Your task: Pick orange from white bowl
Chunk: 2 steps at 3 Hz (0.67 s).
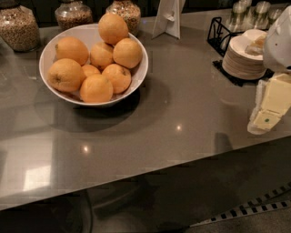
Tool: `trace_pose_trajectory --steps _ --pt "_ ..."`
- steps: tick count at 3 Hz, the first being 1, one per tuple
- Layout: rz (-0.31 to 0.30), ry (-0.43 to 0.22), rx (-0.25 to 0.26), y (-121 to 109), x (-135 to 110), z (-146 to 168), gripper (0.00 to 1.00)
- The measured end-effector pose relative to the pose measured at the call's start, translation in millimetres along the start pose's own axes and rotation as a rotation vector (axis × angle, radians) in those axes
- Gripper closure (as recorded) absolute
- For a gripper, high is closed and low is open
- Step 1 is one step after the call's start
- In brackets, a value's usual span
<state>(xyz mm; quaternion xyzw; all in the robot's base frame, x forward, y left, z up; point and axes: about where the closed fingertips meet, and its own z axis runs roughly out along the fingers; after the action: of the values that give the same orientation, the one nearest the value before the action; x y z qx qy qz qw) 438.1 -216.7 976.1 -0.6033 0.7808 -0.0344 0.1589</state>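
Note:
The white bowl [46, 55] stands on the grey counter at the back left and holds several oranges. One orange [112, 27] sits on top at the bowl's far side, and others lie around it, such as one at the front [96, 88] and one at the left [65, 75]. A small orange [90, 70] is half hidden in the middle. My gripper [267, 111], white and cream, hangs at the right edge of the view above the counter's right end, far from the bowl and holding nothing that I can see.
Three glass jars [17, 26] of grains stand behind the bowl. A white card stand [168, 18] is at the back centre. A stack of white plates [243, 57] sits in a black rack by my arm, with metal shakers [240, 11] behind. The counter's front edge [150, 170] runs diagonally below.

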Motion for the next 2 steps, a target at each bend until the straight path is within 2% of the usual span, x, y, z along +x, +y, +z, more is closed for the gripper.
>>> trace_pose_trajectory --steps 1,2 --pt "0.000 0.000 0.000 0.0 0.0 0.0 0.00" --pt "-0.046 -0.041 0.039 -2.6 -9.5 1.0 0.00"
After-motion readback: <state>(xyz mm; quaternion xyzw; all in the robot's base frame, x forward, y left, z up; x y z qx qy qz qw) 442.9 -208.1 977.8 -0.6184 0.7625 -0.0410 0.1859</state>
